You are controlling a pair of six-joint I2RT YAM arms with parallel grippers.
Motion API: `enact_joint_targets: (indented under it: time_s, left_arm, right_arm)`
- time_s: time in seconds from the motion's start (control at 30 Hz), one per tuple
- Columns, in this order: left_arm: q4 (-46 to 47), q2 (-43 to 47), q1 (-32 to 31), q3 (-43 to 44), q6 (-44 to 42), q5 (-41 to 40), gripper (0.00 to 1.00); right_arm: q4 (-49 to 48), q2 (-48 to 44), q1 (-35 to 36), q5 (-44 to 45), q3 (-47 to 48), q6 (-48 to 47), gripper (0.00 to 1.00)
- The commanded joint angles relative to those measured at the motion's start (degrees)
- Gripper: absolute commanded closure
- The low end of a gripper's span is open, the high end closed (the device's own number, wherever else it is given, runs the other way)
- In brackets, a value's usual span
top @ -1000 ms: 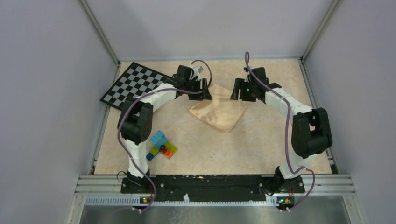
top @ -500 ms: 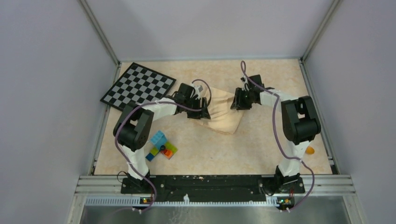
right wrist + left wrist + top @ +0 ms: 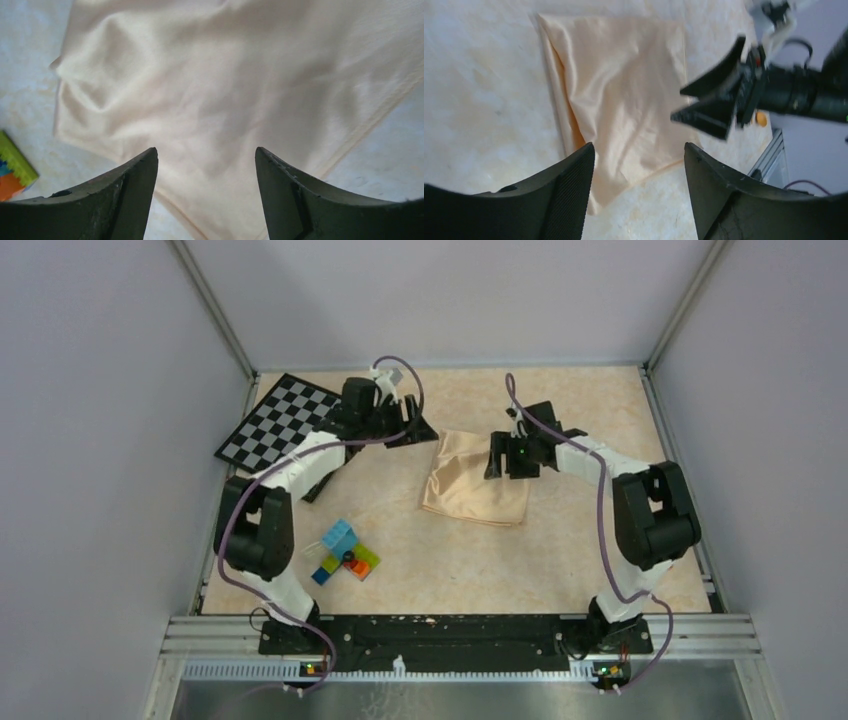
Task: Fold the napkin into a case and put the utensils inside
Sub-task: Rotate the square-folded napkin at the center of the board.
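Peach cloth with a slight sheen lies near the middle of the table [image 3: 560, 550] — the napkin [image 3: 475, 488], folded over into a rough, slightly skewed rectangle, with soft ridges across its top and layers showing along one edge. It is too wide to count as a case yet, I'd say. The right gripper [image 3: 503, 457] hangs just over the cloth's far right corner with its fingers spread and nothing between them. The left gripper [image 3: 412, 427] is off to the far left, beside the checkerboard [image 3: 285, 420], equally spread and empty, clear of the cloth. The toy bricks [image 3: 345, 552] sit well apart, nearer the arms. I can't make out the utensils — only an orange speck [image 3: 761, 118] by the table's right edge in the left wrist view, too small to name. The worry from here is the fabric itself: it looks slippery and loosely stacked, so a finger that catches just the top layer could peel the fold open instead of carrying it over. A pinch taken off-centre, or one arm pulling alone, might drag the whole piece askew and leave a crooked pouch with no clean mouth.
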State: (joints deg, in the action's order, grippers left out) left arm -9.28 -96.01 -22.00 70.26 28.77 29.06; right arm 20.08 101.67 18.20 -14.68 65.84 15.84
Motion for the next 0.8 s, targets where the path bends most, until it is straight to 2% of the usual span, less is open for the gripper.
enact_joint_targets:
  time_s: [0.0,0.1,0.17,0.23,0.3,0.47,0.63,0.77]
  left_arm:
    - [7.8,-9.88,3.16,5.63,3.54,7.19,0.31]
    - [6.32,-17.3,2.41,10.76,2.95,8.76,0.28]
    - [4.4,-18.85,1.67,11.16,2.33,8.27,0.27]
    - [7.1,-15.72,0.58,6.08,2.0,6.7,0.25]
    - [7.57,-12.01,-0.03,1.71,1.39,5.05,0.22]
    - [7.51,-2.04,-0.26,-8.36,1.06,2.3,0.17]
    - [8.84,1.84,-0.27,-15.62,3.29,3.18,0.22]
    - [12.01,2.38,-0.36,-18.84,4.52,3.68,0.29]
  right_arm:
    - [-3.43,-5.51,3.09,-2.63,-3.75,6.48,0.31]
    - [-1.89,-4.85,3.07,-0.34,-4.21,6.77,0.41]
    - [0.33,-4.8,2.93,1.4,-3.87,6.07,0.45]
    - [2.63,-6.31,2.7,2.13,-4.14,6.61,0.42]
    - [4.72,-9.55,1.78,2.03,-5.47,9.31,0.34]
    - [3.5,-19.96,-3.63,-1.75,-15.69,18.96,0.26]
    - [1.37,-27.02,-4.57,-2.42,-24.98,31.25,0.28]
    - [-6.45,-31.92,-4.56,-3.82,-32.86,41.61,0.35]
